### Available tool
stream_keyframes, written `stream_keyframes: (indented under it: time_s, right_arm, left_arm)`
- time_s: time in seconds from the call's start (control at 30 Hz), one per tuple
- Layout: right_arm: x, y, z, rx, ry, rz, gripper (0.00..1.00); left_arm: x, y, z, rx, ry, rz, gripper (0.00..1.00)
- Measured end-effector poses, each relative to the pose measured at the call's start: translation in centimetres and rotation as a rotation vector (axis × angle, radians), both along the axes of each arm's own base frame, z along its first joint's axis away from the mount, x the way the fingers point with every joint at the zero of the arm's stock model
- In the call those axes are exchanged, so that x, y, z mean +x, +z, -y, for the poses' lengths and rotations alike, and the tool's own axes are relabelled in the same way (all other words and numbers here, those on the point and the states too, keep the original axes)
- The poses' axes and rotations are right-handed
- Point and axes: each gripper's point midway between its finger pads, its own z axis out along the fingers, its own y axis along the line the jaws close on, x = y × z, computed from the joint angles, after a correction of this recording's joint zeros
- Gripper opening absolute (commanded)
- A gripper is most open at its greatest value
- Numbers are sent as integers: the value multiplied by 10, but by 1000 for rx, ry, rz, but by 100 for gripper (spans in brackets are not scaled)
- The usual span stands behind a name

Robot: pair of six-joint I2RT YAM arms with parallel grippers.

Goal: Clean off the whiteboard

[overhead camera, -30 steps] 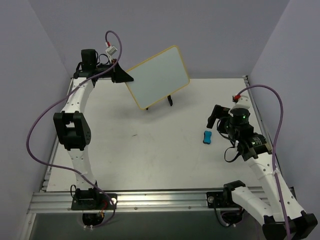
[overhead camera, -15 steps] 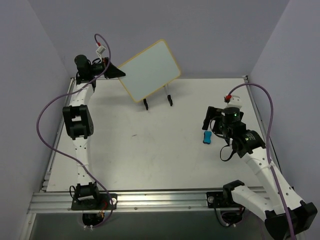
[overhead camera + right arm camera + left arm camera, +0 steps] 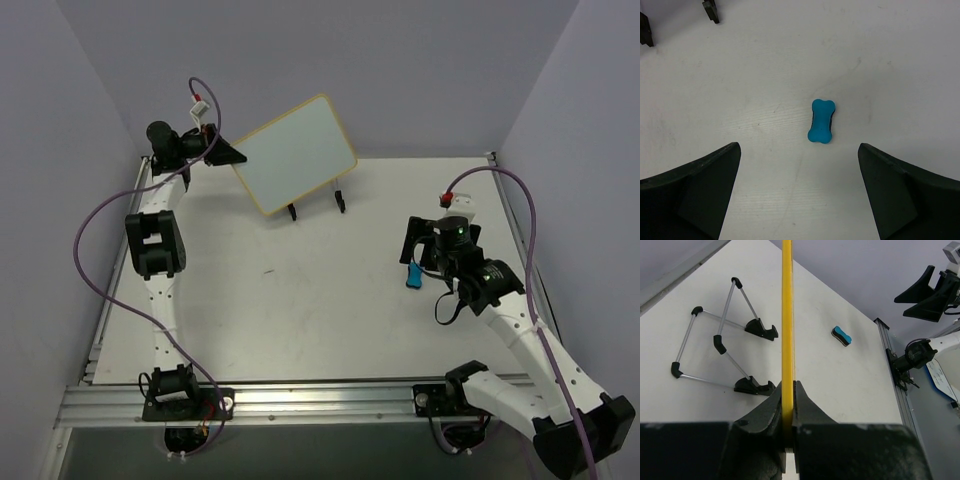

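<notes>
The whiteboard [image 3: 295, 153] is up in the air at the back left of the table [image 3: 300, 320]. The left claw [image 3: 228, 155] holds its left edge. The stand [image 3: 722, 340] sits on the table below the whiteboard, not touching it. The eraser [image 3: 821, 120] lies on the table at the right, well apart from the stand. The right claw [image 3: 797, 147] hangs right above it.

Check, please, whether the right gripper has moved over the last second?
Yes. The right gripper has moved slightly left, staying roughly over the blue eraser, jaws open.
</notes>
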Motion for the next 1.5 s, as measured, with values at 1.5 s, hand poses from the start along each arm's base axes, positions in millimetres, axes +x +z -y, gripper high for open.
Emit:
stream_keyframes:
  time_s: [1.5]
  right_arm:
    - [0, -9, -8, -22, 19, -28, 100]
  left_arm:
    - [-9, 79, 18, 7, 71, 238, 2]
